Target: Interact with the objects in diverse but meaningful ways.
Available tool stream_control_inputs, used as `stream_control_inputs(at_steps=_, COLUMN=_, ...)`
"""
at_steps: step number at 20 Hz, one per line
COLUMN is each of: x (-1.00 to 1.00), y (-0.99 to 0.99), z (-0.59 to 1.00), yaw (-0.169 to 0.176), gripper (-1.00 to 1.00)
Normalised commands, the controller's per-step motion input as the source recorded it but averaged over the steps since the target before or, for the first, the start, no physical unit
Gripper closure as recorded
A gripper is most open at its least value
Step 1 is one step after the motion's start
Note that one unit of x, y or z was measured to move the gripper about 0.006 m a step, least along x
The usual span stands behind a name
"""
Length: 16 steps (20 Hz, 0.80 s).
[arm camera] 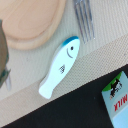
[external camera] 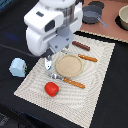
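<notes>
A small white fish-shaped piece with a blue head (arm camera: 60,67) lies flat on the striped placemat (external camera: 95,95), between the round tan plate (external camera: 68,65) and the mat's edge. Nothing is gripping it. My gripper (external camera: 49,65) hangs high over that spot at the plate's exterior-view left; its fingers are too blurred to show whether they are open. A red tomato (external camera: 51,89) sits on the mat's near part. A brown sausage (external camera: 81,46) lies beyond the plate. A pale blue-white milk carton (external camera: 18,67) (arm camera: 117,100) stands off the mat on the dark table. A grey long-handled saucepan (external camera: 93,16) sits at the back.
An orange-handled fork (external camera: 70,81), tines (arm camera: 85,20) near the fish piece, lies in front of the plate; an orange-handled knife (external camera: 87,58) lies at its far side. A beige bowl (external camera: 123,17) stands at the back right. The arm's white body (external camera: 50,25) hides the mat's back left.
</notes>
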Motion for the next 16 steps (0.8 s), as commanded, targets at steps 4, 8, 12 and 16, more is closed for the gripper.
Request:
stream_control_inputs(at_steps=4, x=0.14, y=-0.63, z=-0.2, yaw=0.001, gripper=-1.0)
stream_control_inputs(at_steps=8, x=0.23, y=-0.63, z=-0.22, yaw=0.009, gripper=-1.0)
stream_control_inputs(at_steps=12, x=0.48, y=-0.52, z=-0.17, yaw=0.039, gripper=-1.0)
stream_control_inputs(at_steps=16, x=0.54, y=-0.46, z=-0.03, yaw=0.02, gripper=-1.0)
